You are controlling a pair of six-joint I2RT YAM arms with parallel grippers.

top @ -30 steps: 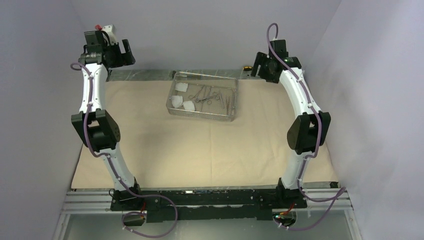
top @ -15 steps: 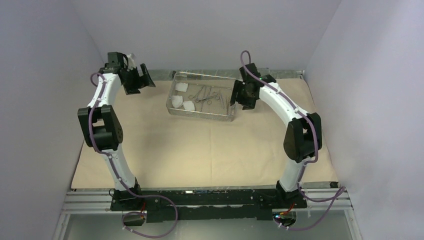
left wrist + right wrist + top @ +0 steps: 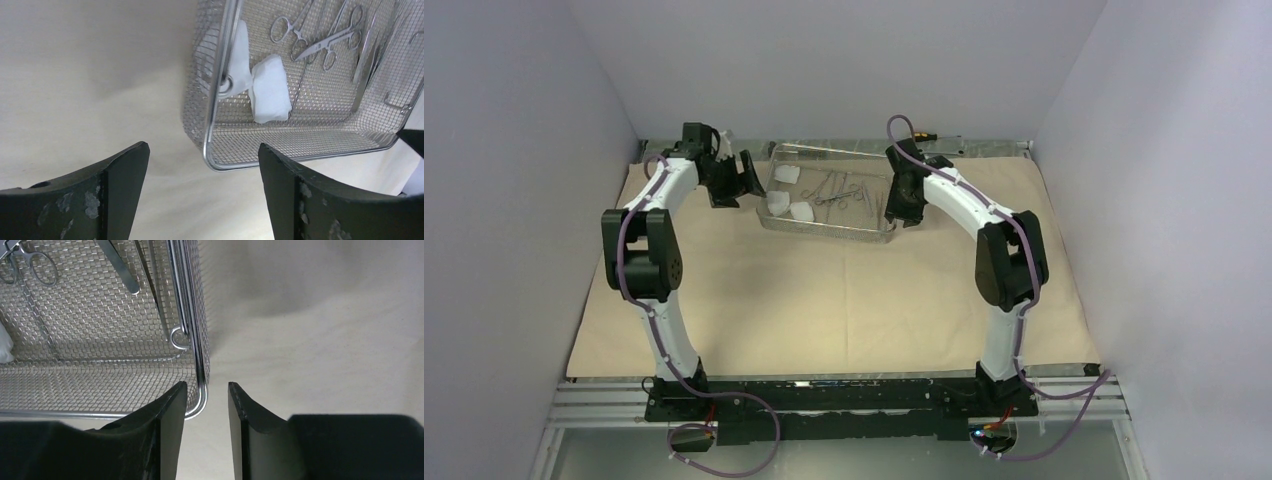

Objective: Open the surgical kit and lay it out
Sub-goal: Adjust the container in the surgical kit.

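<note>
Beige cloth, silver mesh, white pads.
The wrap cloth (image 3: 824, 290) is plain beige; the tray (image 3: 300, 142) is silver mesh in a fine grid; the gauze pads (image 3: 270, 95) are white; the clamps (image 3: 320, 45) are shiny steel grey.

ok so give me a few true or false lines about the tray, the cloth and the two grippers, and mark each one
1. The gauze pads lie inside the tray. True.
2. The left gripper holds a clamp. False: it is open and empty beside the tray's left end, and the clamps lie in the tray.
3. The cloth is folded over the tray. False: it lies spread flat under it.
4. The right gripper is at the tray's right end. True.
</note>
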